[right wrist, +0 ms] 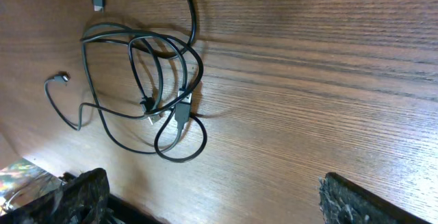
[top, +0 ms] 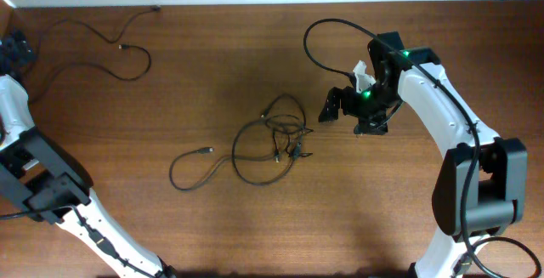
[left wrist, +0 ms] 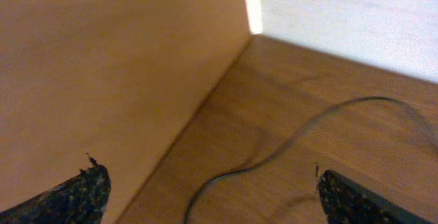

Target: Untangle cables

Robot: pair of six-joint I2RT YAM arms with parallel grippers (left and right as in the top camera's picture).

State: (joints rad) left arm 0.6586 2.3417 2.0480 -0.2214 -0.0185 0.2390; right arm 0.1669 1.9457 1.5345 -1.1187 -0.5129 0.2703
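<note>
Looking down from above, where does our work lie? one of us asks.

Most of it is one tangled bunch of thin black cords (top: 276,138) at the middle of our brown wooden table (top: 255,235), the other answers. One tail ending in a silvery plug (top: 205,150) trails off to the bunch's left. A separate thin black cord (top: 126,48) lies loose near the far left corner, well apart from the bunch.

And our grippers?

Our right gripper (top: 353,115) hangs just to the right of the bunch, apart from it. Its wrist view shows both fingers (right wrist: 75,200) spread wide, with only bare wood between them and the knot lying ahead. Our left gripper (top: 15,53) sits at the far left edge, jaws likewise wide apart and holding nothing. The loose cord curves over the wood below it.

What do we have around us that could stand in the way?

We see the thicker black cable (top: 331,21) wired to our right arm arcing over the table beyond the bunch, not touching it. By the left gripper a plain tan panel (left wrist: 102,59) rises along the table's edge and meets a white wall (left wrist: 342,25) at the corner.
</note>
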